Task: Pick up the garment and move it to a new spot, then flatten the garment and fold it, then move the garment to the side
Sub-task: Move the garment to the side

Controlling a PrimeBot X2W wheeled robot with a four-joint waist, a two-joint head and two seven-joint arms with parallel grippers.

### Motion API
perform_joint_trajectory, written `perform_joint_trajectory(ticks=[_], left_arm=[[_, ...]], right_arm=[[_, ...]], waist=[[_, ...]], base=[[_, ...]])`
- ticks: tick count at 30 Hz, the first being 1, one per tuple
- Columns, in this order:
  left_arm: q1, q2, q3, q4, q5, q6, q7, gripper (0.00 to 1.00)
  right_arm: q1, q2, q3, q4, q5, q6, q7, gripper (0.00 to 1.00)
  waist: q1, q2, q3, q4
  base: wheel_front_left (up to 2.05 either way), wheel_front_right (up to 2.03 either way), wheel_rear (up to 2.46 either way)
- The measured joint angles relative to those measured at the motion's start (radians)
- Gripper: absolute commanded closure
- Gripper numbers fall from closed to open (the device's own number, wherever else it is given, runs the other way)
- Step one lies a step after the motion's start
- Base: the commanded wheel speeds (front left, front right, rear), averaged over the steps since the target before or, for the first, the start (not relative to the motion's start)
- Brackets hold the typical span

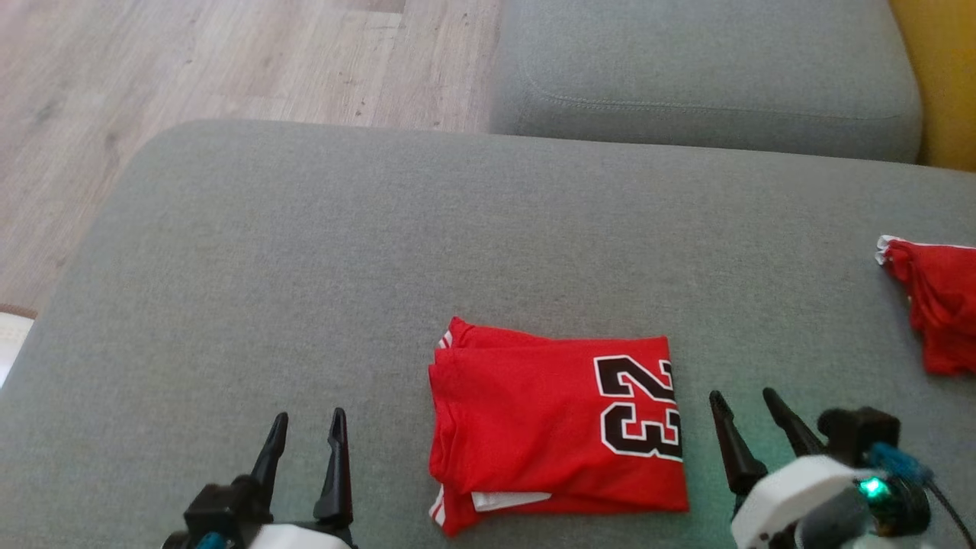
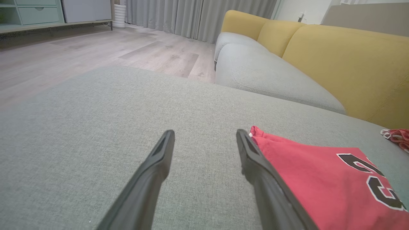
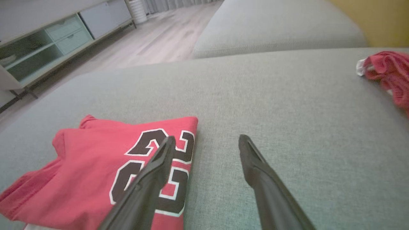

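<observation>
Folded flat at lower centre of the head view on a grey fabric sofa cushion (image 1: 305, 252): red jersey with black number 23 (image 1: 534, 419). Flanking it, left gripper (image 1: 309, 415) at lower left and right gripper (image 1: 741, 393) at lower right, jaws apart and empty. At right edge, crumpled red garment (image 1: 942, 313).

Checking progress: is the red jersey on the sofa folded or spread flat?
Folded. The jersey lies as a compact rectangle on the cushion, with stacked layers showing along its left edge.
</observation>
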Motion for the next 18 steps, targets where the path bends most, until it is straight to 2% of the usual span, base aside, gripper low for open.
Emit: perform_joint_trajectory(ticks=[6, 13, 17, 18], left_arm=[[-0.002, -0.017, 0.008, 0.005, 0.001, -0.008, 0.0, 0.0], [-0.004, -0.043, 0.03, 0.015, 0.018, -0.021, 0.0, 0.0], [-0.004, -0.063, 0.047, 0.019, 0.035, -0.031, 0.0, 0.0], [-0.004, -0.066, 0.051, 0.02, 0.036, -0.035, 0.0, 0.0]], right_arm=[[-0.096, 0.0, 0.002, 0.098, -0.033, 0.0, 0.158, 0.0], [-0.155, 0.0, 0.01, 0.203, -0.026, 0.0, 0.275, 0.0], [-0.186, -0.002, 0.021, 0.222, -0.005, 0.0, 0.319, 0.0], [-0.197, -0.002, 0.028, 0.227, -0.005, 0.0, 0.329, 0.05]], waist=[[0.0, 0.0, 0.022, 0.029], [0.0, 0.0, 0.059, 0.079], [0.0, 0.0, 0.075, 0.1], [0.0001, 0.0, 0.077, 0.103]], base=[[0.0, 0.0, 0.0], [0.0, 0.0, 0.0], [0.0, 0.0, 0.0], [0.0, 0.0, 0.0]])
